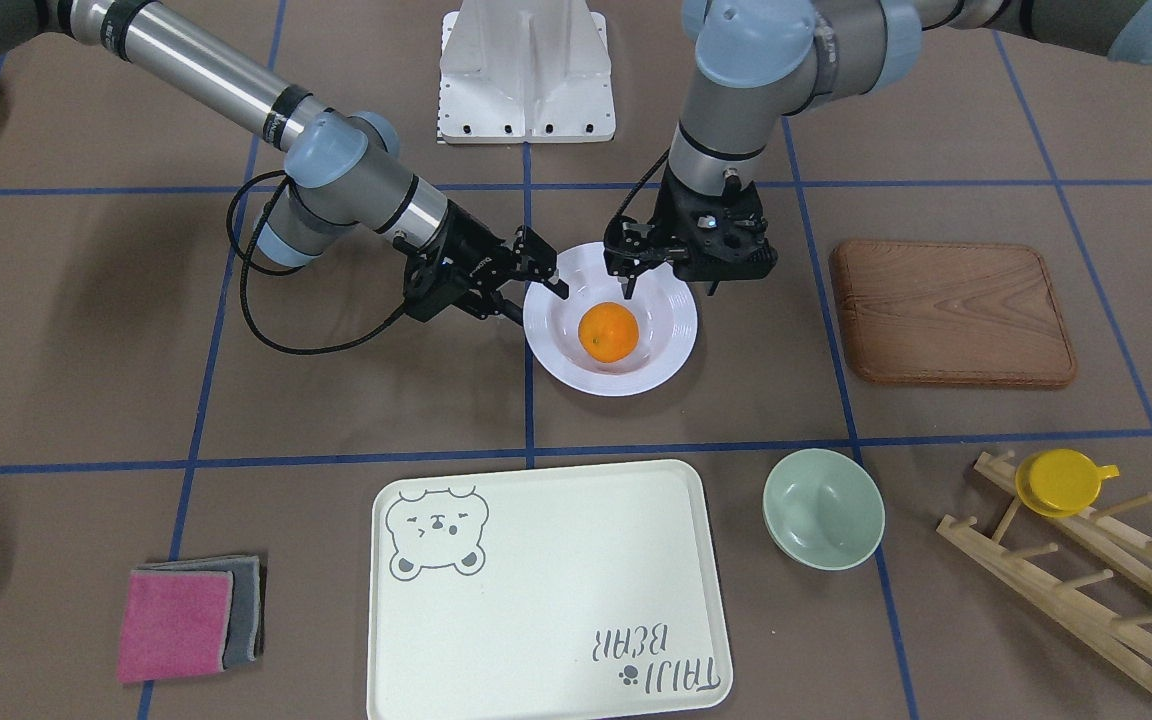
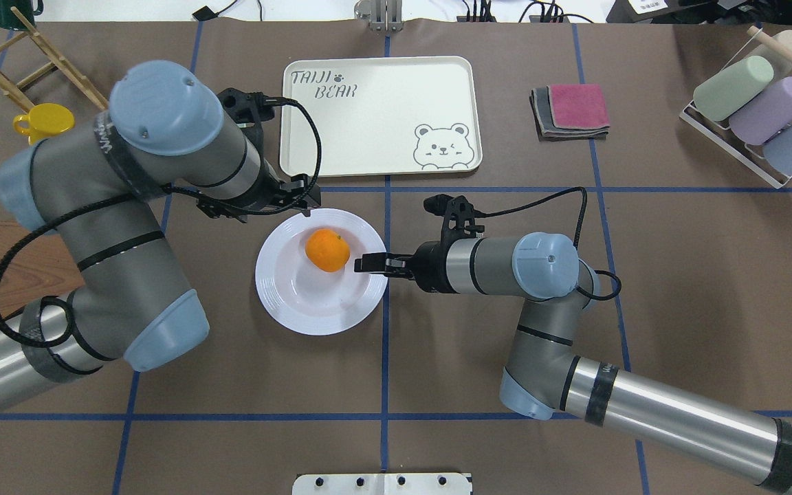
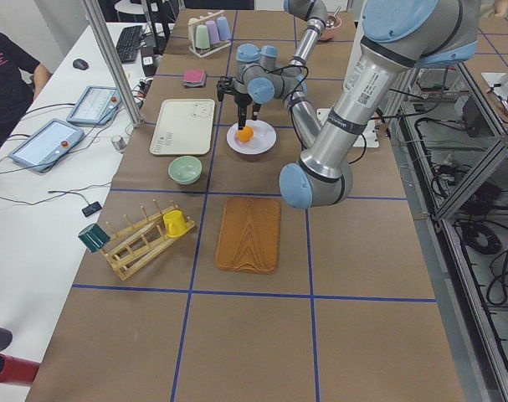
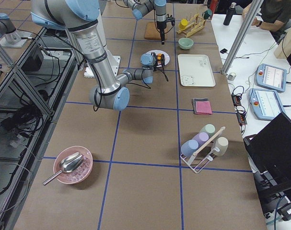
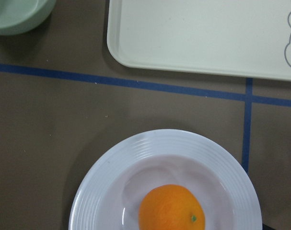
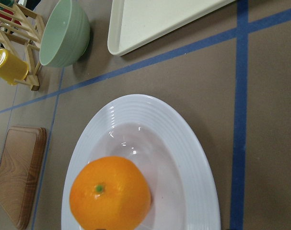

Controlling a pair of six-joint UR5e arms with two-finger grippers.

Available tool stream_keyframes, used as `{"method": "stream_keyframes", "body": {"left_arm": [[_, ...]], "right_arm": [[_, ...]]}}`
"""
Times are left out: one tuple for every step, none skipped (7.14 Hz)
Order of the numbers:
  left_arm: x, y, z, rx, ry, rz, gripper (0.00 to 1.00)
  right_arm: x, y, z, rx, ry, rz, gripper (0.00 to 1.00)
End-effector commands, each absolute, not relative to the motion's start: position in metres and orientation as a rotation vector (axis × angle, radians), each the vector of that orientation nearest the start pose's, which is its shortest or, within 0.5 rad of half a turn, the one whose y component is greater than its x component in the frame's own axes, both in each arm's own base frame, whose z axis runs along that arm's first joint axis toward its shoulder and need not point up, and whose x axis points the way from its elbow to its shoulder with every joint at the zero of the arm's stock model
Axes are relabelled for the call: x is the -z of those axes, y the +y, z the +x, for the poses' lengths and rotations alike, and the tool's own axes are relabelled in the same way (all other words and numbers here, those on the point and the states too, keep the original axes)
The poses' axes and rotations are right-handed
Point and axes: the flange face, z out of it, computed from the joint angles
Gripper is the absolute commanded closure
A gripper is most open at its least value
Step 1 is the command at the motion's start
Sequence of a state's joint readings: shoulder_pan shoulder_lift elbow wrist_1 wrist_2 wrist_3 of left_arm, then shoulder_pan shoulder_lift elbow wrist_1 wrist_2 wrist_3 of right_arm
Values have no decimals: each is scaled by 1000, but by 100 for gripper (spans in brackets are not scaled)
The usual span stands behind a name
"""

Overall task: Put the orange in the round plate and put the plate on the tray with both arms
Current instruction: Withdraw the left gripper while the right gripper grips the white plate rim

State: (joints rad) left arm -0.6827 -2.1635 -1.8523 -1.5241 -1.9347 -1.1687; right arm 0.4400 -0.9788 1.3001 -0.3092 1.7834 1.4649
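Though plain overhead, the orange (image 6: 110,191) shows its stem wrist-side.

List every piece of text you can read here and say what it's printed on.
"TAIJI BEAR", with a small paw print: on the tray, beside a bear-face drawing.
Lettering on the left arm: too small to read.
Lettering on the right arm: blurred, unreadable.
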Motion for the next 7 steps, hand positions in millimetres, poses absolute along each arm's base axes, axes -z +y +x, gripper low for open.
{"method": "stream_keyframes", "body": {"left_arm": [[-215, -486, 385, 77, 879, 136, 1], [-216, -487, 383, 78, 879, 136, 2], [-216, -489, 379, 84, 880, 139, 2], [-216, -491, 376, 89, 881, 140, 2], [-216, -496, 368, 90, 878, 151, 2], [-223, -499, 359, 67, 887, 129, 2], [-227, -505, 343, 62, 897, 126, 2]], "right_arm": [[-299, -401, -598, -92, -1545, 251, 34], [-296, -401, -600, -91, -1560, 254, 34], [-297, -399, -603, -88, -1559, 250, 34], [-285, -399, -606, -88, -1577, 252, 36], [-279, -399, -605, -87, -1592, 252, 46], [-275, -398, -603, -83, -1620, 259, 65], [-273, -397, -599, -86, -1651, 259, 78]]}}
